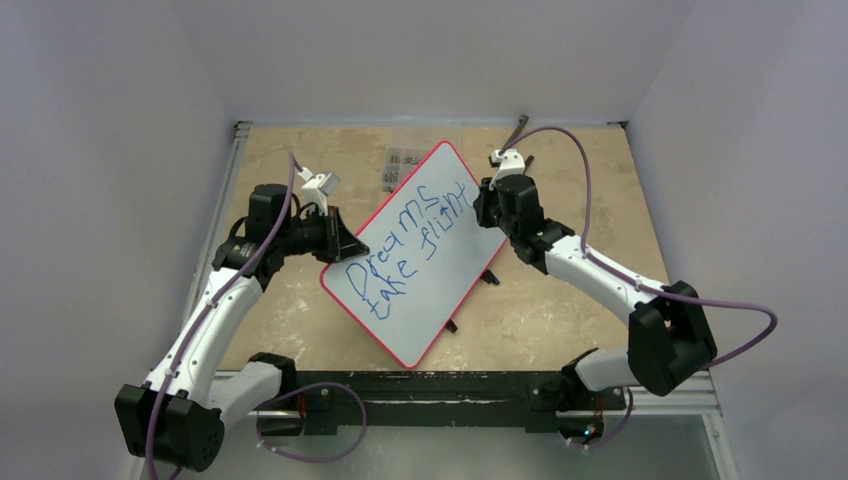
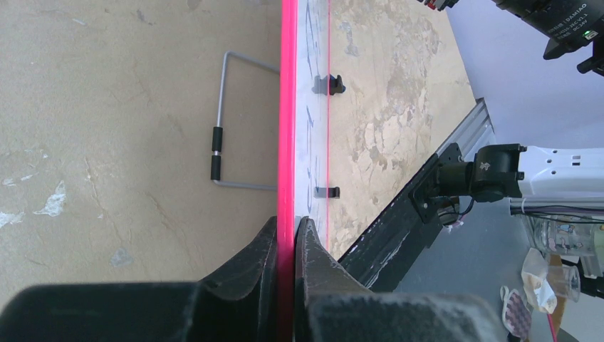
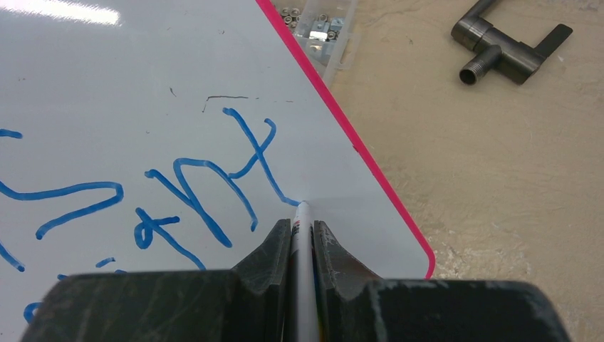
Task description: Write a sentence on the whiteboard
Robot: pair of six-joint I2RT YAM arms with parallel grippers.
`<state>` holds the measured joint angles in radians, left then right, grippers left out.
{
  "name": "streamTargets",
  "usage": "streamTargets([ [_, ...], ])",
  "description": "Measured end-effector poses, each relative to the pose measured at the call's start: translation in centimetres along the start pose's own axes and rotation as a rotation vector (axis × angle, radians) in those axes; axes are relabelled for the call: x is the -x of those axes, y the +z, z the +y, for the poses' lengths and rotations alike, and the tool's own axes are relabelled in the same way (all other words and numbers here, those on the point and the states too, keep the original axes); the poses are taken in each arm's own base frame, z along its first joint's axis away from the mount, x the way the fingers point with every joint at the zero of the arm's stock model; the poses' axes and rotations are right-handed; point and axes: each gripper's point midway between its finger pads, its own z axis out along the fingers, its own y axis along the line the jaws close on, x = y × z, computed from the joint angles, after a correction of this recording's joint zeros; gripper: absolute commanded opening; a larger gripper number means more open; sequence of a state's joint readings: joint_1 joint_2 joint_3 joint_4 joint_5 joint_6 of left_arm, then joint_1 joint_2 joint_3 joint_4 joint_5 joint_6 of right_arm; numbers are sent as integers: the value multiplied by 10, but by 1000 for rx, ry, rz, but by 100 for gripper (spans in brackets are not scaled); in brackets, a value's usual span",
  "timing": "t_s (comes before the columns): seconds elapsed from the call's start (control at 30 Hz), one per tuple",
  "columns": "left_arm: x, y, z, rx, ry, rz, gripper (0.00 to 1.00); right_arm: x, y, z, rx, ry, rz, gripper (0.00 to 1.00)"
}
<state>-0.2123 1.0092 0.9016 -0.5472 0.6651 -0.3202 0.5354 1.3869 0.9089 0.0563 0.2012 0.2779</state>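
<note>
Pinching the whiteboard (image 1: 412,322) by its rim with our left gripper (image 2: 287,226), we hold a marker (image 3: 301,249) clamped in our right gripper (image 3: 303,225), tip touching the blue sentence (image 1: 408,243).

A: We count 2 arms, the left arm (image 1: 215,310) and the right arm (image 1: 600,275), each built of smooth white link shells joined by chunky black joint housings (image 1: 670,350).

B: We agree. A purple cable (image 1: 550,128) loops loosely along each, and a small white bracket (image 1: 320,183) sits at each wrist.

A: Up close, we see the left gripper (image 2: 288,224) has 2 matte black wedge-shaped fingers (image 2: 249,263), greyed with scuffing; the right gripper (image 3: 301,226) looks the same.

B: We also read "DAMIAO" in white lettering on a black motor casing (image 2: 563,21), beside a tiny green light (image 2: 585,33).
</note>
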Motion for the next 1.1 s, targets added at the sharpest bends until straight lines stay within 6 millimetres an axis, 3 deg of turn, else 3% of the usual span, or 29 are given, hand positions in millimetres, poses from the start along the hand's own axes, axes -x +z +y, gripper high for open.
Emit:
streamTargets([
  [0.27,0,0,0,-2,3,-1,0,8,3,-2,-22,-12,6,0],
  [0.53,1,0,-1,-6,7,-4,0,34,-3,2,-24,-21,-32,0],
  [0.77,1,-1,-2,-7,8,-4,0,49,-27,0,-19,-17,-62,0],
  [0.93,1,-1,-2,-7,9,-5,0,66,-51,15,79,-5,-105,0],
  [1.1,1,-1,-3,-8,11,-6,0,54,-73,33,214,-4,-92,0],
])
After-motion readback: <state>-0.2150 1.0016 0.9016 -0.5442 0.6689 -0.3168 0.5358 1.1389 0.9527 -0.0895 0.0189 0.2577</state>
